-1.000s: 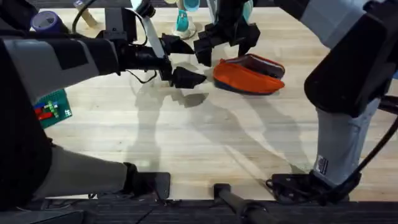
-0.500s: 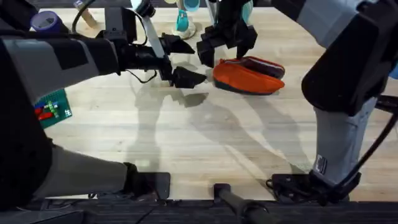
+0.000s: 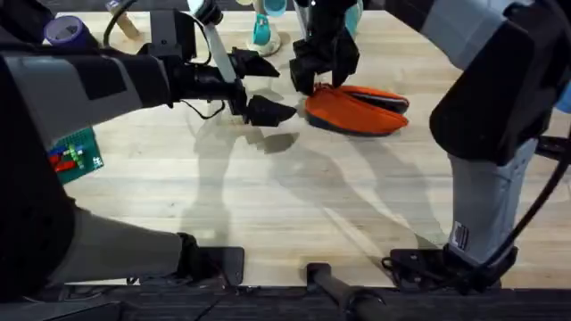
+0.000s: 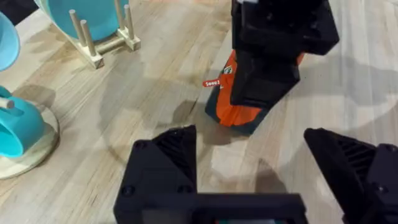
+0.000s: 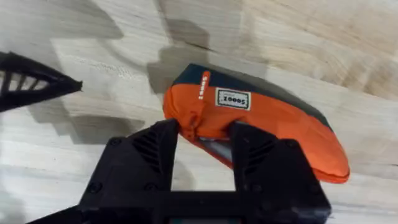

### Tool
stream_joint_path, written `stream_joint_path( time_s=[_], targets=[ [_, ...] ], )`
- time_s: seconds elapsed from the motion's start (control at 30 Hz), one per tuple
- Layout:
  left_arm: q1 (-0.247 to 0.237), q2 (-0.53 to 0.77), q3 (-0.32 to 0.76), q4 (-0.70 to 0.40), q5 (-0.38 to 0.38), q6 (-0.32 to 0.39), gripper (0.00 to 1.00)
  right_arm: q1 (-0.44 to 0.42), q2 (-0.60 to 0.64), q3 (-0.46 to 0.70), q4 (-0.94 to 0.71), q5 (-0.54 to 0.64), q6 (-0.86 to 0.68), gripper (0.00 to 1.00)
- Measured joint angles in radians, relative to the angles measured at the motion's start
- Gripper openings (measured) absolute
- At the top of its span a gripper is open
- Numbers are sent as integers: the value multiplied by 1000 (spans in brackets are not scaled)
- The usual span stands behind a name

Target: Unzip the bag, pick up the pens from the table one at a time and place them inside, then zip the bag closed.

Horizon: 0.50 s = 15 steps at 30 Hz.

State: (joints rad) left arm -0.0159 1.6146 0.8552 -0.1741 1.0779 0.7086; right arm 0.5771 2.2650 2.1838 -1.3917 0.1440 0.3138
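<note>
Black fingers (image 5: 166, 155) of the right gripper (image 5: 203, 149) straddle the near end of the bag (image 5: 261, 127), narrowly parted with the orange fabric and its zipper end between them; whether they pinch it I cannot tell. The bag lies flat on the pale wooden surface (image 3: 294, 214). The left gripper (image 4: 249, 158) hangs beside the bag's left end, its fingers (image 4: 171, 152) spread wide and holding nothing. Beyond the bag stand a teal mug on a wooden stand and a teal plate in a wooden rack (image 4: 93, 22).
</note>
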Motion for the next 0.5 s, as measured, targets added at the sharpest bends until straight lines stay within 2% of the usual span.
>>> stream_joint_path(
  time_s=[0.13, 0.3, 0.5],
  targets=[
    [0, 0, 0, 1, 0, 0, 994, 1, 0, 0, 0, 10, 0, 495],
    [0, 0, 0, 2, 0, 0, 994, 4, 0, 0, 4, 21, -9, 608],
    [0, 0, 0, 2, 0, 0, 995, 5, 0, 0, 5, 25, -39, 617]
  ],
)
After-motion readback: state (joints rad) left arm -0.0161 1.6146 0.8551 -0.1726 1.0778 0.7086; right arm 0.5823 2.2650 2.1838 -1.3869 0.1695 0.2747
